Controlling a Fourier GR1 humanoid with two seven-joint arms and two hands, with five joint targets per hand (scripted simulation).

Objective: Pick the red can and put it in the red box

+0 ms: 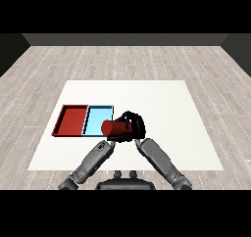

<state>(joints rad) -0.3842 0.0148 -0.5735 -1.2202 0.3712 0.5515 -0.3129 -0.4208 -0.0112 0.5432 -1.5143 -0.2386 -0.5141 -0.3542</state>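
Observation:
The red can (112, 128) lies tilted on its side, lifted above the table at the right edge of the light blue tray (97, 114). My right hand (135, 126) is curled round the can's right end. The red tray (71, 120) lies to the left of the blue one, with nothing in it. My left forearm (93, 160) reaches up from the lower left and ends just under the can. The left hand (110, 139) is mostly hidden beneath the can.
Both trays sit side by side on the white table (162, 108), left of centre. Grey wooden floor surrounds the table.

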